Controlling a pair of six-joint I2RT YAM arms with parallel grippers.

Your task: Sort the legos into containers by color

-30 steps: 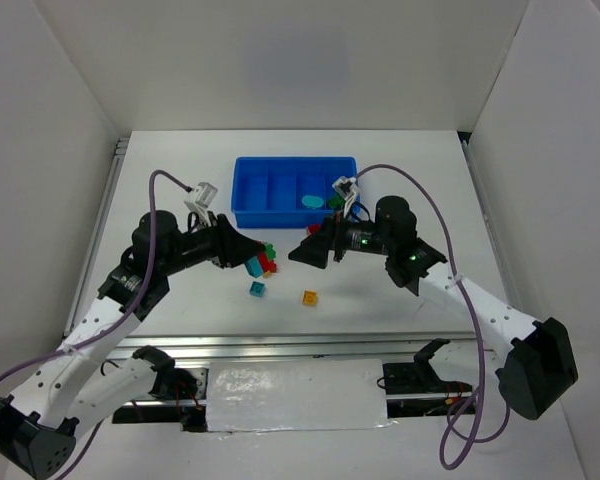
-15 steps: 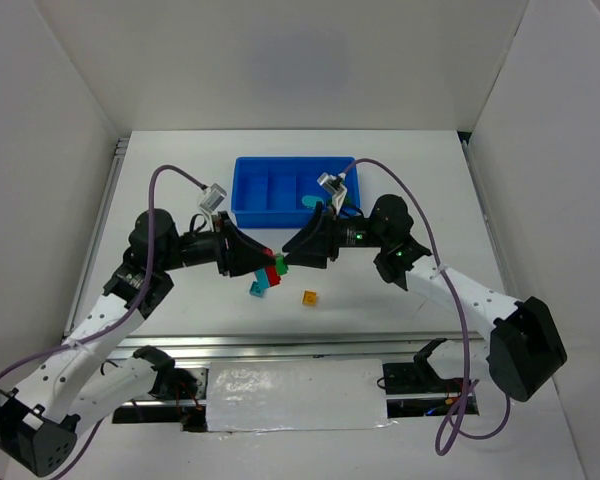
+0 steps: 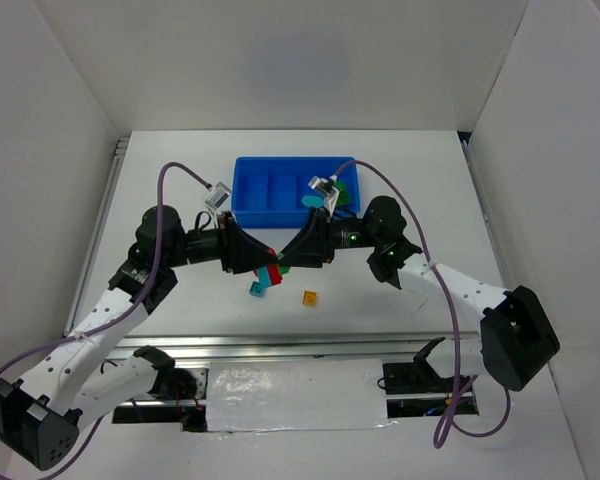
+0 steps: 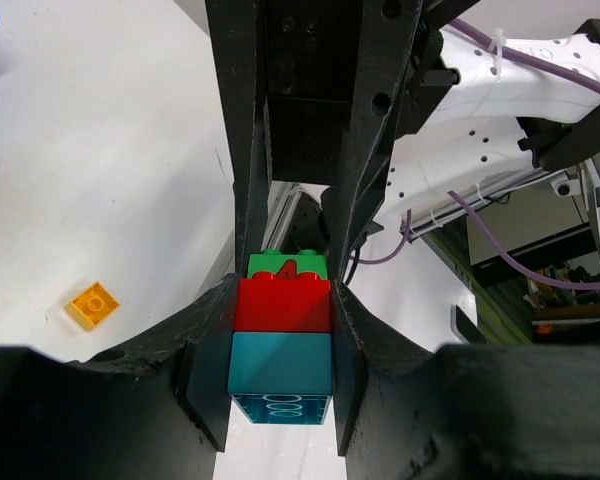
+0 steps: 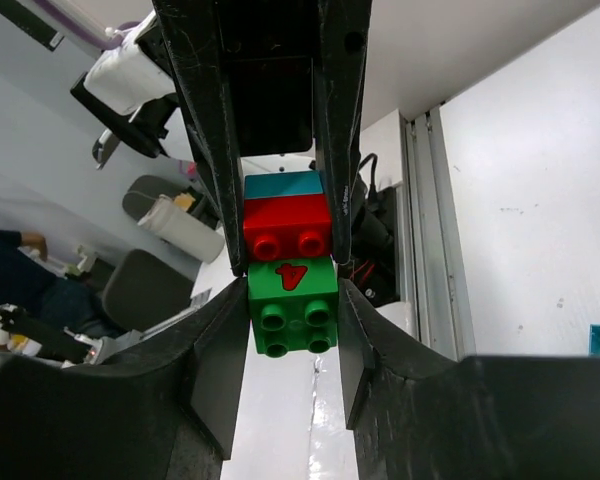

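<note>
1. Where the two hands meet above the white desk (image 3: 180,180), a stack of three small plastic legos (image 3: 275,266) is held between them, on the near side of the bright blue plastic tray (image 3: 248,216).
2. The stack's long axis is laid hand to hand: the teal brick (image 4: 280,365) lies toward the left hand (image 4: 285,300), the red brick (image 4: 282,305) sits in the middle, and the green brick (image 5: 292,310) lies toward the right hand (image 5: 292,300).
3. The left hand is clamped on the teal end, while the right hand's fingers are pressed against the green brick's sides.
4. A pull apart along that axis is judged to be needed next.
</note>
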